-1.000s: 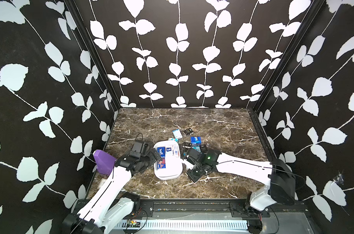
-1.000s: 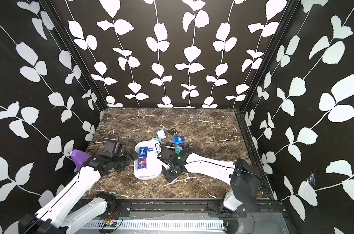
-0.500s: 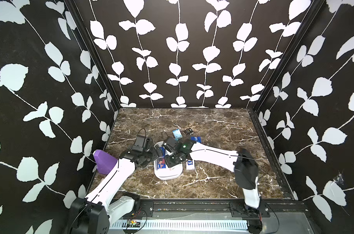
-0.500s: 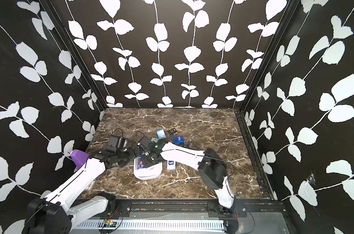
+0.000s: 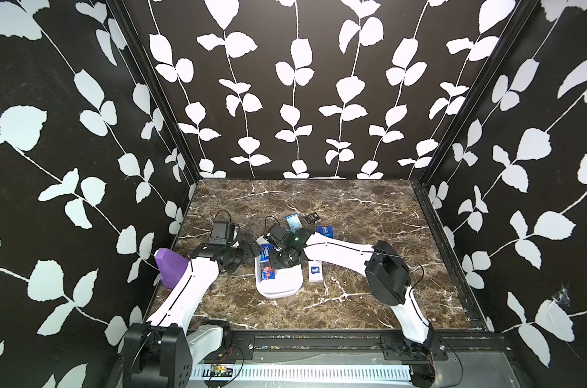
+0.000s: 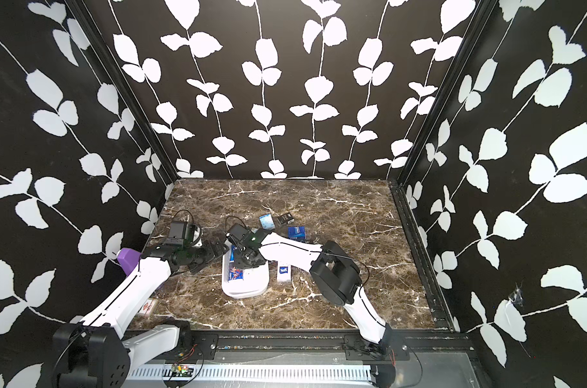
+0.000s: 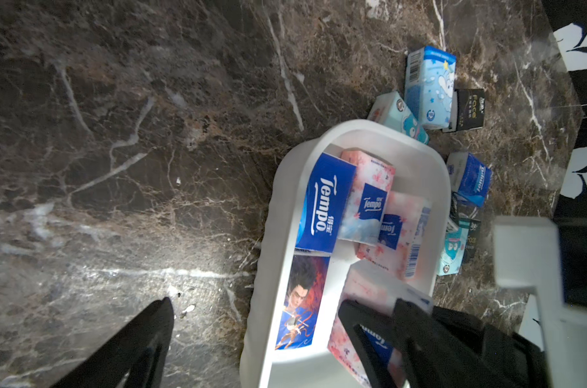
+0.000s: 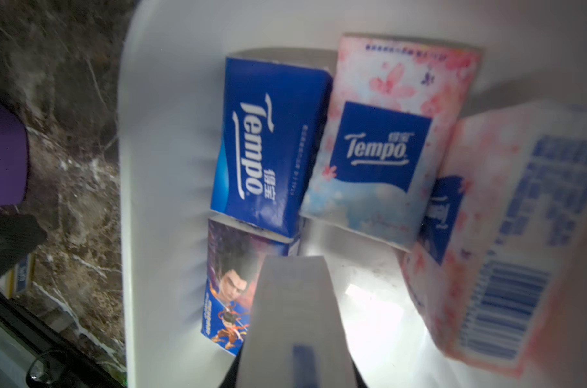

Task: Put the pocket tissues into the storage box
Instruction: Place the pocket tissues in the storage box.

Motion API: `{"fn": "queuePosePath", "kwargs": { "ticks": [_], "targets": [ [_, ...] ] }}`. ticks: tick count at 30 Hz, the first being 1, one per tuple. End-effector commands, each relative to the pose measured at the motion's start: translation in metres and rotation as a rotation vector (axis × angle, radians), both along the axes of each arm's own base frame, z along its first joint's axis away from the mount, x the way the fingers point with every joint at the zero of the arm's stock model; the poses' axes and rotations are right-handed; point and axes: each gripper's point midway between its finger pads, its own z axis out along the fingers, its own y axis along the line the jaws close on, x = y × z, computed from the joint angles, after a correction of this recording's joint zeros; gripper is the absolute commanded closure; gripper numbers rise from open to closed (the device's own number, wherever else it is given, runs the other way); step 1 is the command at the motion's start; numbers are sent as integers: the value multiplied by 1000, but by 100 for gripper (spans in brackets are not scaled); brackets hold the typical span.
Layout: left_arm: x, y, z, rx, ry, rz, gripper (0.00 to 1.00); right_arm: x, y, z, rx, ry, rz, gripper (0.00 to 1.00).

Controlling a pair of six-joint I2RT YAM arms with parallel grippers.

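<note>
Inside, blue and pink packs [image 7: 325, 201] crowd box [image 7: 268, 235].

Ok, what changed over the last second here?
The right gripper swung from the table right of the box to above it and now holds a pink pack low inside; a white pack shows where it had been. The left gripper, open beside the box, barely shifted. The box and the loose packs behind it stayed put.

Tall black walls [image 5: 285, 84] with white leaf vines stand on three sides. The tabletop [image 5: 352, 208] is brown marble with white veins. A black metal rail [image 5: 319, 339] runs along its near edge.
</note>
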Motion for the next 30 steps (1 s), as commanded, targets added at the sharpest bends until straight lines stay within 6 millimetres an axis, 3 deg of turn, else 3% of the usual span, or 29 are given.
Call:
{"fn": "queuePosePath", "kwargs": {
  "ticks": [1, 10, 17, 30],
  "targets": [
    [6, 2, 8, 6, -36, -34, 1, 7, 10, -13, 34, 18, -47, 74],
    [5, 15, 15, 26, -45, -27, 1, 12, 10, -27, 0, 42, -79, 74],
    [6, 15, 22, 14, -67, -18, 1, 21, -8, -18, -55, 25, -97, 49],
    [6, 7, 28, -39, -60, -32, 1, 22, -21, 7, -119, -53, -50, 28]
  ]
}}
